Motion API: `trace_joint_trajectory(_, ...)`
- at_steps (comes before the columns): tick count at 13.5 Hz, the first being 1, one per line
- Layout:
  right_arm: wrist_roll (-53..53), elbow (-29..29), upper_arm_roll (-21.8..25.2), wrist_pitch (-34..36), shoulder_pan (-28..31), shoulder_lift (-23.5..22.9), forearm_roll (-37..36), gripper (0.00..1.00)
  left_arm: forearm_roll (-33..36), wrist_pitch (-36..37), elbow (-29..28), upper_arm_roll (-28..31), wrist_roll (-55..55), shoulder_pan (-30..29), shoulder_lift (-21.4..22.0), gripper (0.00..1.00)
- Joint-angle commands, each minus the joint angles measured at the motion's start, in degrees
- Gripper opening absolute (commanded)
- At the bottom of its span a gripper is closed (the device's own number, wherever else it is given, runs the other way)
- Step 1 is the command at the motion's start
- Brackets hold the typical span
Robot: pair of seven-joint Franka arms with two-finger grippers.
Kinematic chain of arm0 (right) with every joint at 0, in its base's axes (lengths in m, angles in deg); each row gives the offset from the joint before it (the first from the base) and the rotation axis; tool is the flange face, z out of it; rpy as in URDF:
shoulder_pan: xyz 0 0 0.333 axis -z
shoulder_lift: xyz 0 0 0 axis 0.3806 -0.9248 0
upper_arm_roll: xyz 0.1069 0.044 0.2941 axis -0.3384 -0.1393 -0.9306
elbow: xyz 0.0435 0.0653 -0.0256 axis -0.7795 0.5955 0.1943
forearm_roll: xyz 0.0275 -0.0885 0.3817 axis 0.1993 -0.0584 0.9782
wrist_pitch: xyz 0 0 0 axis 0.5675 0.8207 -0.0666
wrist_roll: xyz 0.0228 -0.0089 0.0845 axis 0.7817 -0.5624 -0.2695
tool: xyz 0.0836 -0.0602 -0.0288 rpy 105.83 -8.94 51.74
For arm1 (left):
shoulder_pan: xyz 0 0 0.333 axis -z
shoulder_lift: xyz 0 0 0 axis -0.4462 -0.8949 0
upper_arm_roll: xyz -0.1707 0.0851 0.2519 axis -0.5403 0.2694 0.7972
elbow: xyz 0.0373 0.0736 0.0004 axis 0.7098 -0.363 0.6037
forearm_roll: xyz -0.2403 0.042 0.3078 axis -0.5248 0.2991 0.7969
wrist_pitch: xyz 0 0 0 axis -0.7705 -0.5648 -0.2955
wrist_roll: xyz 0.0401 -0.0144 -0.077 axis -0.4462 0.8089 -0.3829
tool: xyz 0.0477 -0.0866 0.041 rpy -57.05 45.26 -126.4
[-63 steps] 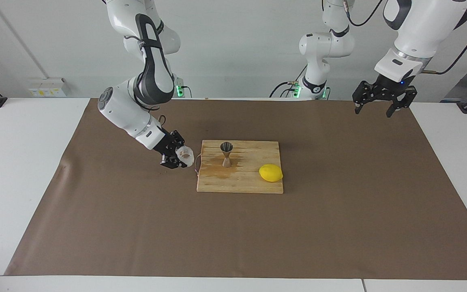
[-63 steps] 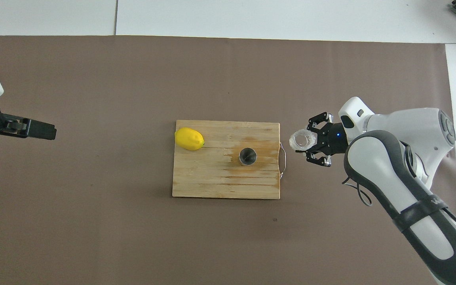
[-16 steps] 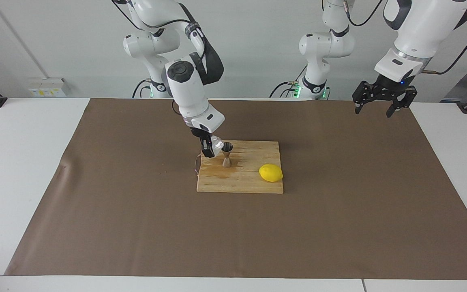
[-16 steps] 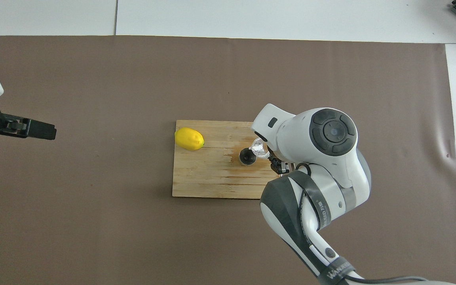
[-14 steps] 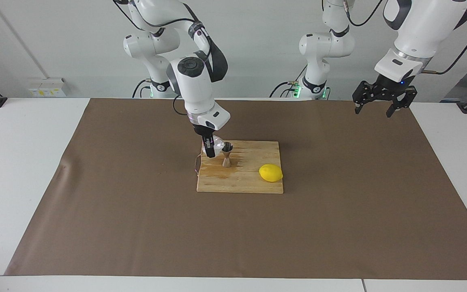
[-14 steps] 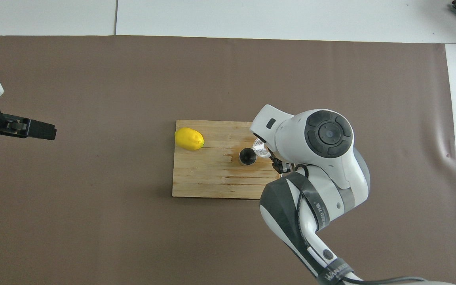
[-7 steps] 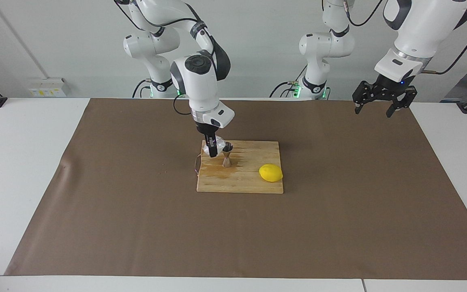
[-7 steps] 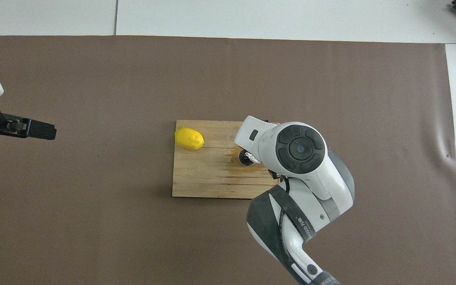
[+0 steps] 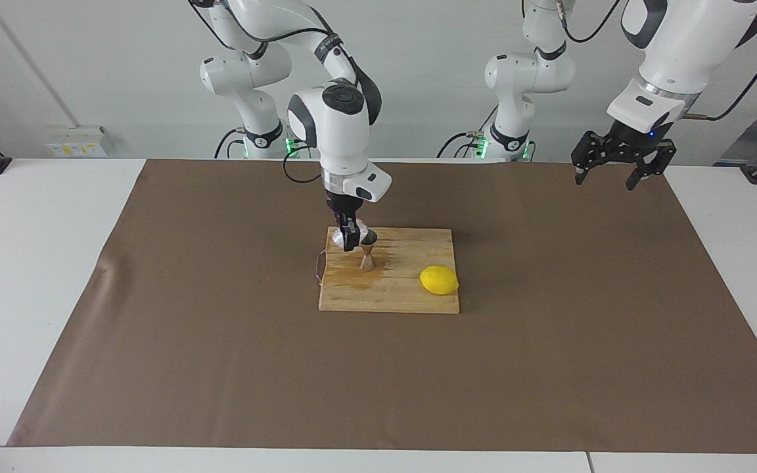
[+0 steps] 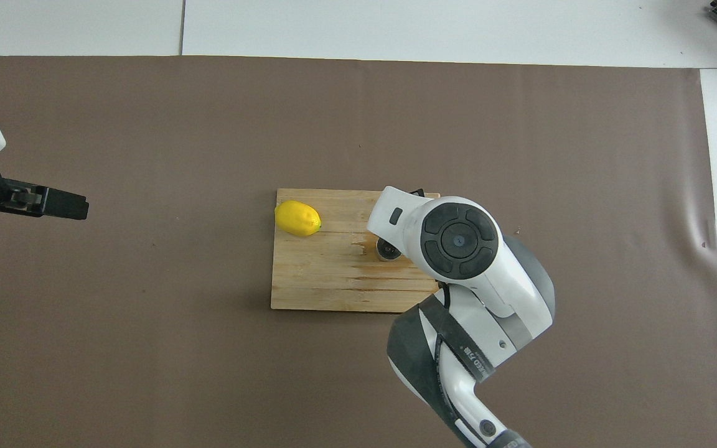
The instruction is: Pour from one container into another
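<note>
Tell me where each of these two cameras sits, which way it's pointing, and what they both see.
Facing view: high across the table, looking at the robots; both arms are cut off at the top, right gripper holding the glass cup at the jigger, left gripper waiting raised.
Overhead view: above the robots' end, looking steeply down; right arm covers the cup.
Shared: cutting board, lemon, jigger.

A wooden cutting board (image 9: 405, 295) is laid on a brown mat (image 9: 221, 361), and 1 yellow lemon (image 9: 439, 280) is rested on the board's corner.
</note>
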Motion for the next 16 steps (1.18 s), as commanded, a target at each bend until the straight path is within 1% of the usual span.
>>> trace_joint_trajectory(1, 1.3, -0.8, -0.5, 1.2, 0.3, -0.3, -2.9, 0.17, 0.5, 0.4, -0.7, -0.4, -0.6, -0.5, 0.8, 1.0)
trace_joint_trajectory(4, 1.3, -0.8, -0.6, 1.0, 0.3, -0.3, -3.4, 0.17, 0.5, 0.4, -0.7, -0.4, -0.6, -0.5, 0.8, 1.0)
trace_joint_trajectory(11, 3.0, -0.9, -0.5, 0.8, -1.8, -0.2, -8.2, 0.17, 0.5, 0.4, -0.7, -0.4, -0.6, -0.6, 0.8, 1.0)
trace_joint_trajectory(16, 3.1, -0.9, -0.5, 0.8, -2.8, -0.1, -10.3, 0.17, 0.5, 0.4, -0.7, -0.4, -0.6, -0.5, 0.8, 1.0)
